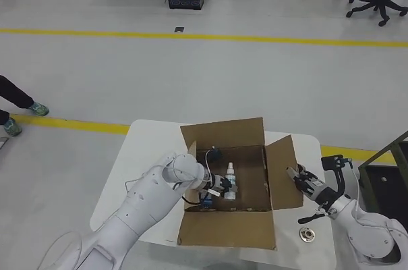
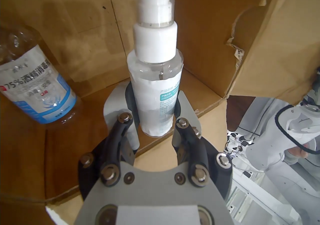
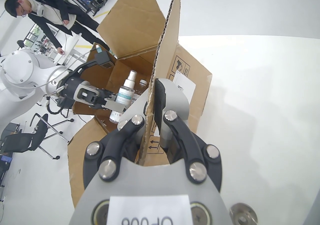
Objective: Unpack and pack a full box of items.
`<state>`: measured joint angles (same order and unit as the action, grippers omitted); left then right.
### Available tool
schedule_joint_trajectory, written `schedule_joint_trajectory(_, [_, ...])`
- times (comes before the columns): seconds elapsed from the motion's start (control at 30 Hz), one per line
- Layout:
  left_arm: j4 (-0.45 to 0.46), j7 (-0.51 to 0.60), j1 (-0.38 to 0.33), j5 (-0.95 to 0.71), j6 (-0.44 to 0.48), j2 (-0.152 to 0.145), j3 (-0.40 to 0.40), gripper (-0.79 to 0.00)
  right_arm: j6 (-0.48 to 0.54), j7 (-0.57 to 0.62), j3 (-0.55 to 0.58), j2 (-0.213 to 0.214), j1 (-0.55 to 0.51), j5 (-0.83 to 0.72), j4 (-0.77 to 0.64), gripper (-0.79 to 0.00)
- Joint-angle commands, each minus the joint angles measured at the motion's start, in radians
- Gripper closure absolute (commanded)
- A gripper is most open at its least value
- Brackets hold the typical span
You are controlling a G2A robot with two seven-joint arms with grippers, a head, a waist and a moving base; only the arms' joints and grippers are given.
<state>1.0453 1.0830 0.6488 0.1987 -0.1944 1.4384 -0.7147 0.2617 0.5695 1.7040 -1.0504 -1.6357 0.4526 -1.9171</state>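
Left claw point(image 2: 156, 102) grips spray bottle point(image 2: 155, 78) inside box point(image 2: 75, 23)

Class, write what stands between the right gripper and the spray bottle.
The upright box flap, which the right gripper pinches; the spray bottle is beyond it, shown in the right wrist view.

Brown box point(image 1: 224, 233), clear white-capped spray bottle point(image 2: 155, 80), print perhaps teal, second bottle point(image 2: 37, 85) blue-banded
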Motion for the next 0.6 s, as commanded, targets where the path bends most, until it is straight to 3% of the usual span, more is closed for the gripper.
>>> schedule_joint_trajectory(0.0, [-0.039, -0.008, -0.009, -0.005, -0.011, 0.008, 0.01, 0.0, 0.0, 0.001, 0.002, 0.0, -0.002, -0.004, -0.005, 0.0])
schedule_joint_trajectory(0.57, [-0.182, -0.052, -0.069, 0.037, -0.101, 0.047, 0.052, 0.0, 0.006, 0.008, 0.002, 0.003, 0.009, -0.034, -0.019, 0.0])
